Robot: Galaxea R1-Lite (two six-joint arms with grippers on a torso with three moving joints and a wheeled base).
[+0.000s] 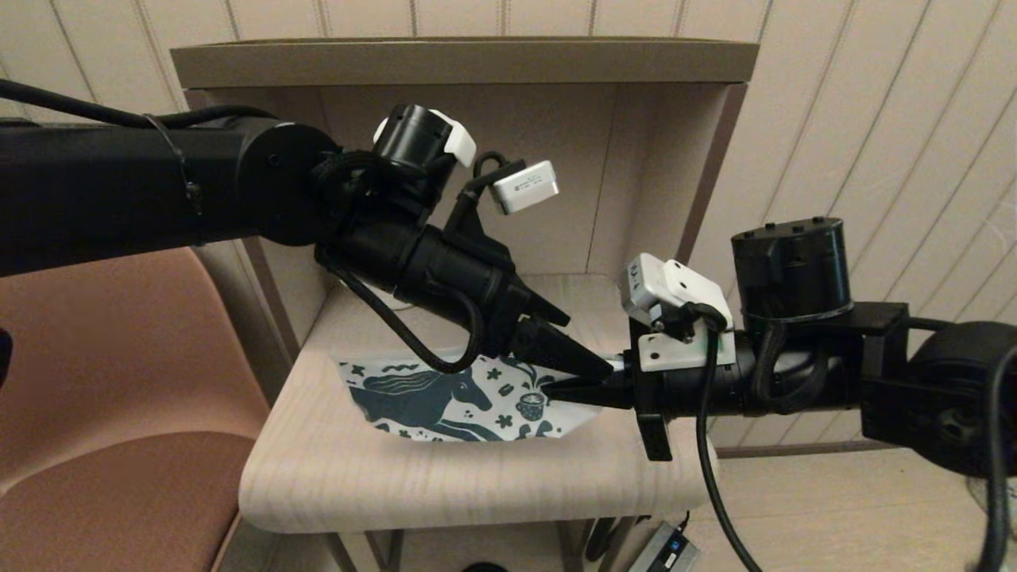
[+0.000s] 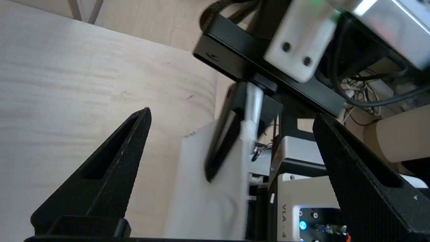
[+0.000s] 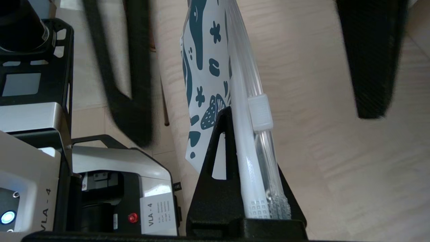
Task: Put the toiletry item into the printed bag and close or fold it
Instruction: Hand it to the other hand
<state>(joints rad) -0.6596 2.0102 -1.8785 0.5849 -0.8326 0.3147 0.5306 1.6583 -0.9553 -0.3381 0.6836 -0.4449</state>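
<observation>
The printed bag (image 1: 445,397), white with a dark teal horse and flowers, stands tilted on the pale wooden shelf (image 1: 397,485). My right gripper (image 1: 560,389) is shut on the right end of its zipper edge; in the right wrist view the right gripper (image 3: 245,114) pinches the clear zipper strip just behind the white slider (image 3: 260,112). My left gripper (image 1: 584,342) hovers open right above that end, its fingers (image 2: 111,168) spread to either side of the bag's white back (image 2: 208,201). The toiletry item is not in view.
The shelf sits in a wooden niche with a back and side walls (image 1: 659,159) close behind the arms. A brown chair (image 1: 119,397) stands on the left. The robot's base (image 3: 154,208) and a power adapter (image 1: 663,548) lie below the shelf's front edge.
</observation>
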